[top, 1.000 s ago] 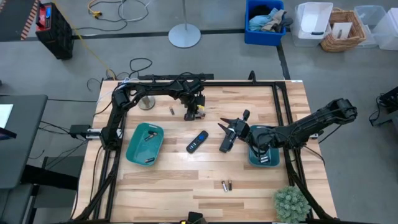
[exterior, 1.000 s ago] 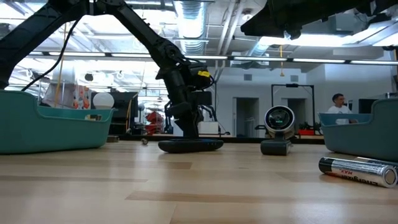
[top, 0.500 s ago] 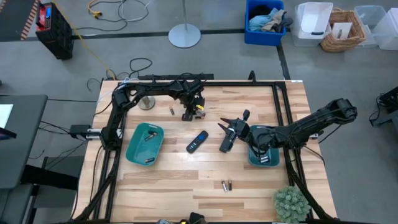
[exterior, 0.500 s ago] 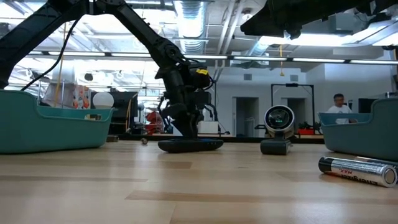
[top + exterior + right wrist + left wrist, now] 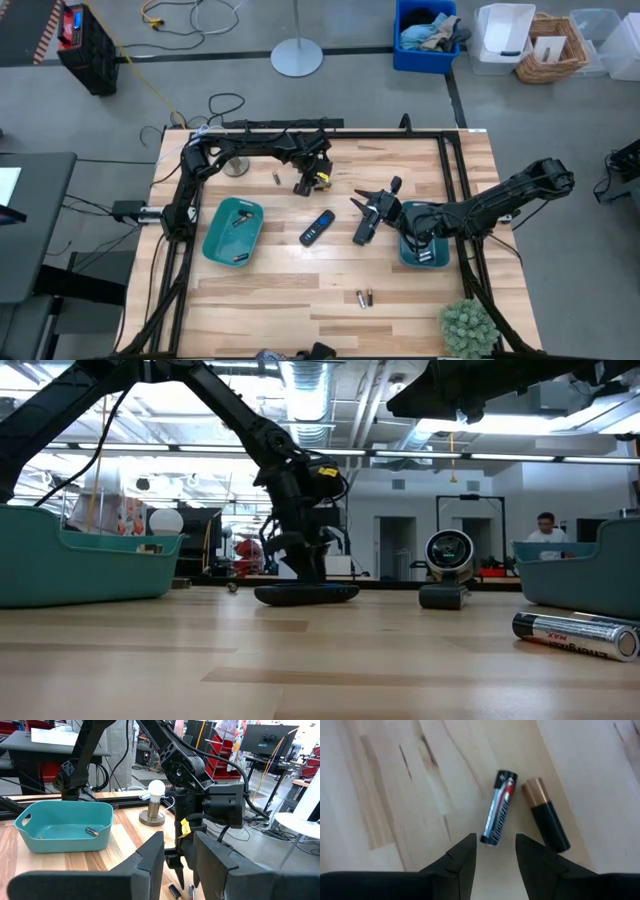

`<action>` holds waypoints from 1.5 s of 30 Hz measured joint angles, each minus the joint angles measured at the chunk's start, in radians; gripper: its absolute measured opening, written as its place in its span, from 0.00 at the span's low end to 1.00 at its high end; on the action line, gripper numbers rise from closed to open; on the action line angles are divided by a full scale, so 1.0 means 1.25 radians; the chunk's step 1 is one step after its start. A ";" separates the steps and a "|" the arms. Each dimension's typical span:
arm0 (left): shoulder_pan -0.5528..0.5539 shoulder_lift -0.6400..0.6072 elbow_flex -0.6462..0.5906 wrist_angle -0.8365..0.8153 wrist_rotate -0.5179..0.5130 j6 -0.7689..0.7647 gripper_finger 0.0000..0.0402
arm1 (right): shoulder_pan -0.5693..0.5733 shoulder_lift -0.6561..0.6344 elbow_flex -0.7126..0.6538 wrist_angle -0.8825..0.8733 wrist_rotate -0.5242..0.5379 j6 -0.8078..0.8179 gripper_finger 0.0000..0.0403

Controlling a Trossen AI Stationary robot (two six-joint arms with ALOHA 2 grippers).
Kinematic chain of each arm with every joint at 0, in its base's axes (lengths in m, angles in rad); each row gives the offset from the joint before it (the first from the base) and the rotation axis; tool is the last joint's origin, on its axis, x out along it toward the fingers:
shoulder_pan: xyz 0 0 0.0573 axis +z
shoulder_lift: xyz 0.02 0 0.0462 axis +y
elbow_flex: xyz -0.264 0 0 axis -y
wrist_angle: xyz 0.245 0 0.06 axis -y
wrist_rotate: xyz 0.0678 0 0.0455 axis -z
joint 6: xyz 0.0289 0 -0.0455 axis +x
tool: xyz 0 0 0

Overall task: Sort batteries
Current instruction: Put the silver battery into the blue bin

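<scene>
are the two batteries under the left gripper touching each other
Apart. The left wrist view shows a strip of bare wood between the silver and red battery and the copper-topped black battery.

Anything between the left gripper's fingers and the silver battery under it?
No. In the left wrist view only bare wood separates the open left gripper from the silver battery; a black-and-copper battery lies beside it.

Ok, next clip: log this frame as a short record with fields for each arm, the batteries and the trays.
left gripper: fingers open, poised over two batteries at the table's far side
silver battery: lying flat, nearest the fingers
black and copper battery: beside it, apart
right gripper: fingers open, mid-table, empty
left tray: holds batteries
right tray: under the right arm, holds batteries
near-edge batteries: two, unsorted
remote control: mid-table
flashlight: beside the remote control
</scene>
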 joint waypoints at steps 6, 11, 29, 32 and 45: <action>-0.007 0.000 0.000 0.017 0.001 0.003 0.33 | 0.000 0.000 0.000 0.000 0.000 0.000 0.31; -0.008 0.000 0.000 0.017 0.003 0.007 0.33 | 0.000 0.000 0.000 0.000 0.000 0.000 0.31; -0.008 0.000 0.000 0.020 0.003 -0.012 0.33 | 0.000 0.000 0.000 0.000 0.000 0.000 0.31; -0.008 0.000 0.000 0.020 0.004 -0.010 0.33 | 0.000 0.000 0.000 0.000 0.000 0.000 0.31; -0.011 0.000 0.000 0.034 -0.022 0.008 0.18 | 0.000 0.000 0.000 0.000 0.000 0.000 0.31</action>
